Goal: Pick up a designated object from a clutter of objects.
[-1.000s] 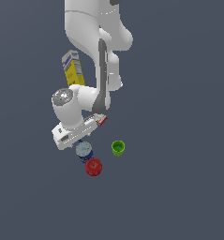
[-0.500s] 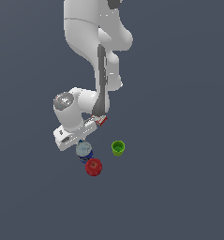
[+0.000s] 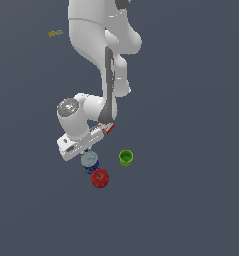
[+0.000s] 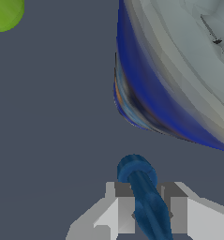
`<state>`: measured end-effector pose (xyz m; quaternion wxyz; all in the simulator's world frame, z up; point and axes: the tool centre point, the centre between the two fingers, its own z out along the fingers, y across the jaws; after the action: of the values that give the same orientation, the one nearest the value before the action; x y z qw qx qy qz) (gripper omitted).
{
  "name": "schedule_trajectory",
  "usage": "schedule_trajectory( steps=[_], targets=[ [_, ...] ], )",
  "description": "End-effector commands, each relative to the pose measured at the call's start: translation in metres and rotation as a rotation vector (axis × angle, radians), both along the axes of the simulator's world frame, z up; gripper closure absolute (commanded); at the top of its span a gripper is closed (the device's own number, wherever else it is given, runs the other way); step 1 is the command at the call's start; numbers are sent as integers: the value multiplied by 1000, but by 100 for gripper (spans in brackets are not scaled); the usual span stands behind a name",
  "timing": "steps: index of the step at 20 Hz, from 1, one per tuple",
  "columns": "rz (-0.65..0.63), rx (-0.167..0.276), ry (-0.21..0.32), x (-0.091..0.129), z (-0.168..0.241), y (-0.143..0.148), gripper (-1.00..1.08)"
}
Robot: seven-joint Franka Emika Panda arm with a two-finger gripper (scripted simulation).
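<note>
Gripper (image 4: 146,213) pinched the small blue thing (image 4: 144,197) between its fingers (image 4: 120,213), low over the floor. Blue can (image 4: 179,84) sat at its 1 o'clock, very near. Risk: the thin, rounded piece could twist or slip; lifting could clip the can.

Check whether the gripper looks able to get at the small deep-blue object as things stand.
Probably yes: in the wrist view the small deep-blue object already sits between the gripper fingers, beside the blue can, with nothing between them.
</note>
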<state>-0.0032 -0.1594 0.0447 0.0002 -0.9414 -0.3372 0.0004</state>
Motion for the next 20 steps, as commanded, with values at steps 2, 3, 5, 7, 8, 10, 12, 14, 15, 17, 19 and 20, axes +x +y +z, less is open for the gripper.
schedule_trajectory(
  steps=[2,3,5,7,8,10,12,14,15,17,19,20],
  targets=[
    [1,0,-1,3,9,7,108],
    [1,0,-1,5,12,9,108],
    [1,0,-1,8,22,17,108],
    [1,-1,-1,12,34,25,108],
    [1,-1,-1,14,40,30,108],
    [1,-1,-1,20,55,41,108],
    [0,-1,-1,26,71,53,108],
    [0,-1,-1,32,89,67,108],
    [0,-2,-1,35,99,74,108],
    [0,-2,-1,42,118,88,108],
    [0,-3,-1,49,137,102,108],
    [0,-3,-1,53,147,109,108]
  ],
)
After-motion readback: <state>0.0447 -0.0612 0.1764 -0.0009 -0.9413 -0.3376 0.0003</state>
